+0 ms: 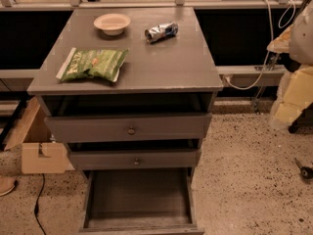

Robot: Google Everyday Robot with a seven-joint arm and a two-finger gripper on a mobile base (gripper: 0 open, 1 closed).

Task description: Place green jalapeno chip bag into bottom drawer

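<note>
The green jalapeno chip bag (92, 63) lies flat on the left front part of the grey cabinet top (171, 62). The bottom drawer (139, 199) is pulled out, showing a bare grey floor. My gripper (289, 102) hangs as a pale shape at the right edge of the view. It is well to the right of the cabinet, higher than the cabinet top, and far from the bag.
A beige bowl (112, 23) and a small crushed silver-blue can (161, 31) sit at the back of the cabinet top. The two upper drawers (131, 129) stand slightly ajar. A cardboard box (41, 153) stands on the floor to the left, and cables (254, 77) hang at the right.
</note>
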